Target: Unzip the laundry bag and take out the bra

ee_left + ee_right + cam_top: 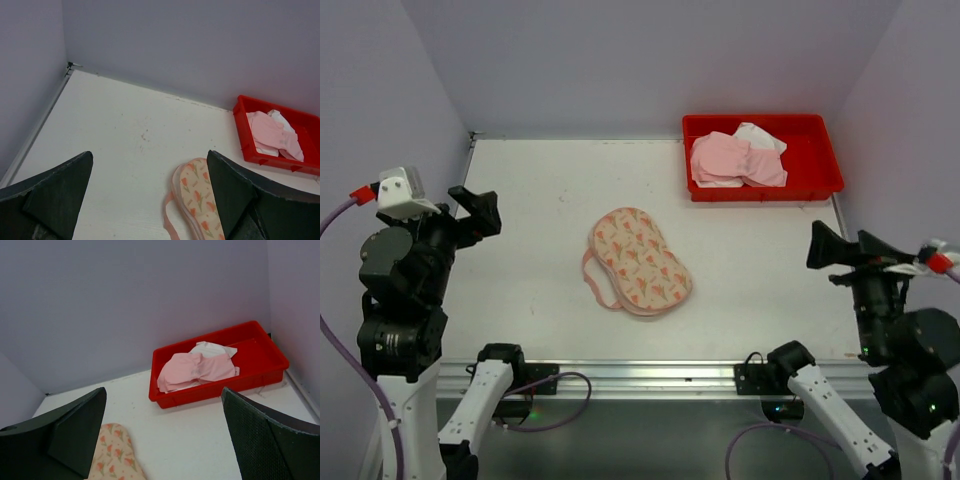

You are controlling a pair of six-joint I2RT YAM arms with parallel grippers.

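Both my left gripper [149,192] and right gripper [164,440] stand wide open and empty, well apart from the laundry bag [640,260], which lies flat mid-desk [530,200]. I judge unzipping is the step in hand, though I cannot see the zip. The pouch is soft, peanut-shaped printed cloth with pink trim, so next I should pin one end and find the pull.
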